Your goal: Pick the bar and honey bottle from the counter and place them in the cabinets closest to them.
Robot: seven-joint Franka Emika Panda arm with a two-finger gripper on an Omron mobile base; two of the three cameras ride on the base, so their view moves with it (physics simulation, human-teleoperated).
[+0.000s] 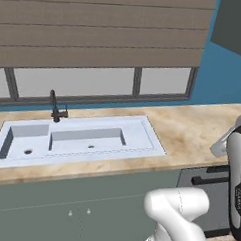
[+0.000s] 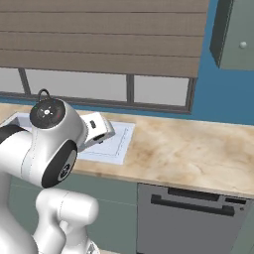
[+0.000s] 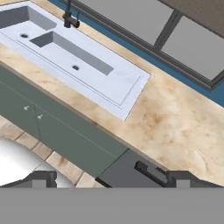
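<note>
The bar and the honey bottle are out of view. The beige marbled counter [image 1: 192, 131] [image 2: 188, 154] [image 3: 183, 122] runs across the scene with nothing standing on the stretch I see. A grey-green wall cabinet [image 2: 238, 34] [image 1: 235, 23] hangs at the upper right with its door closed. My gripper [image 3: 114, 178] hovers above the counter's front edge with its fingertips [image 3: 41, 177] spread wide and nothing between them. The white hand [image 2: 96, 130] sits right of the sink.
A white double sink [image 1: 76, 137] [image 3: 65, 48] with a dark faucet [image 1: 55, 106] is set into the counter on the left. A dark dishwasher front [image 2: 188, 218] with a bar handle sits under the counter. Grey-green lower doors [image 1: 77, 210] stand below the sink. A window [image 1: 94, 81] runs behind.
</note>
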